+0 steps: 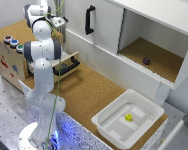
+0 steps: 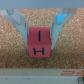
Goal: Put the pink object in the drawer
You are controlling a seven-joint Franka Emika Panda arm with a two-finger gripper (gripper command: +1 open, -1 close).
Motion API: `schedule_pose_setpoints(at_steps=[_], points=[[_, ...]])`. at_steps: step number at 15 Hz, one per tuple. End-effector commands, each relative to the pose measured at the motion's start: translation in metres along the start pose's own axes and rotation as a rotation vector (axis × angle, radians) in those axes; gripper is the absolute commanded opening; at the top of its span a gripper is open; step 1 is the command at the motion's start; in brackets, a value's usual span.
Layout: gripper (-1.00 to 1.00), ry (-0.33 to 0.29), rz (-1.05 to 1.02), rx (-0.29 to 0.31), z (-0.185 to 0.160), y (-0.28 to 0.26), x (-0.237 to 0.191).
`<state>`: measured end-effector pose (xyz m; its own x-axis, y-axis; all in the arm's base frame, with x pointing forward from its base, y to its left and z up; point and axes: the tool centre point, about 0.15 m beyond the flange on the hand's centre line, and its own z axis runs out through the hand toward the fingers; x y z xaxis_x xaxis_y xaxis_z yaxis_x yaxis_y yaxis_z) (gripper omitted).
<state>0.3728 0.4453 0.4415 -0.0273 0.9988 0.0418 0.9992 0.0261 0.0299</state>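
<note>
Gripping pink cube point(image 2: 39, 43) marked I and H, hand point(image 2: 40, 31) fingers clamped on its sides, above cork surface point(image 2: 12, 50)

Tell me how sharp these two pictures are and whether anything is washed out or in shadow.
Exterior view: soft and low in detail, bright white cabinet door with black handle nearly washed out, open shelf recess shaded. Wrist view: coarse and blocky, yet the pink cube with black markings between the claw fingers stays readable.

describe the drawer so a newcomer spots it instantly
Start at the white cabinet with its tall vertical handle. Beside it, toward the exterior view's left, a cork-topped wooden box stands behind the white arm. The drawer is the light plywood tray pulled out of that box, the only front with a horizontal black bar handle.
</note>
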Motion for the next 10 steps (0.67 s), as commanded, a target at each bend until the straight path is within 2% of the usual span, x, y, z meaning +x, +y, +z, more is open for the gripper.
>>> schedule_pose_setpoints(at_steps=[1, 7, 10], points=[[-1.0, -0.067, 0.11, -0.028, -0.033, -0.016, -0.029], [-1.0, -0.078, 0.259, 0.05, -0.001, -0.049, -0.109], [-1.0, -0.093, 0.279, 0.066, 0.02, -0.068, -0.14]])
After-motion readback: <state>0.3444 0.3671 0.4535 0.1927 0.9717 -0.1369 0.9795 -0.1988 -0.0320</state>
